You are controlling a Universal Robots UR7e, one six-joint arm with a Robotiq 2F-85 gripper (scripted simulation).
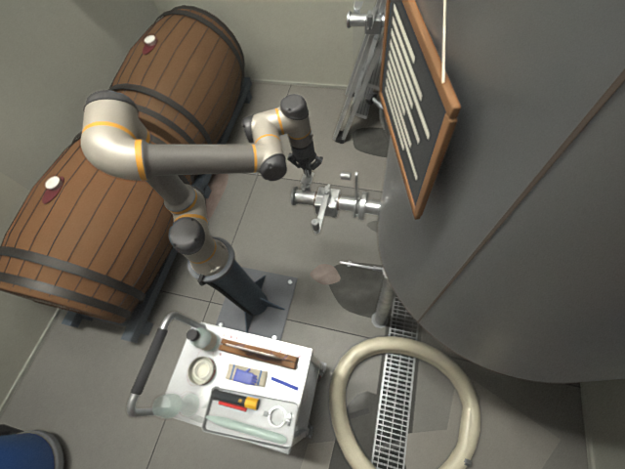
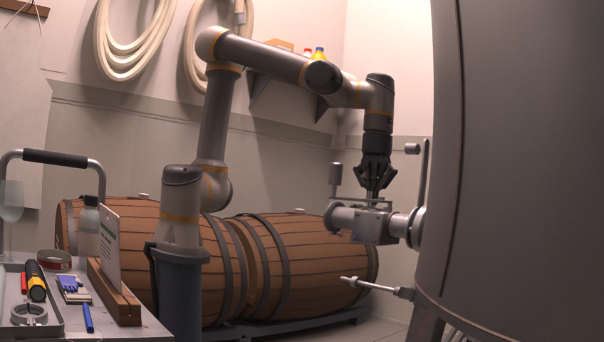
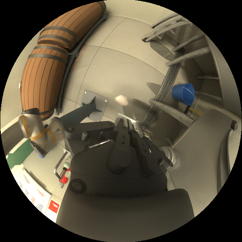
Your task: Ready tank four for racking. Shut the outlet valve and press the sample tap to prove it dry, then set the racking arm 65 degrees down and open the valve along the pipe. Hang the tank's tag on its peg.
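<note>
On the steel tank's (image 1: pixel 505 202) front a short outlet pipe sticks out, carrying the outlet valve (image 1: pixel 323 201) (image 2: pixel 368 225) with a flat lever handle (image 2: pixel 354 199) lying on top. My gripper (image 1: pixel 306 176) (image 2: pixel 373 193) (image 3: pixel 126 123) points straight down just above that handle, fully closed and holding nothing. The racking arm's tall lever (image 2: pixel 422 173) stands upright at the tank wall behind the valve. Lower down, the thin sample tap (image 2: pixel 373 286) juts from the tank's base. The white tank tag (image 2: pixel 110 246) stands in a wooden block on the cart.
Two wooden barrels (image 1: pixel 101 212) lie on racks behind my base. A tool cart (image 1: pixel 242 388) stands in the foreground, beside a coiled hose (image 1: pixel 404 404) over the floor drain. A chalkboard (image 1: pixel 414 101) hangs on the tank, and a blue bucket (image 3: pixel 183 93) sits under it.
</note>
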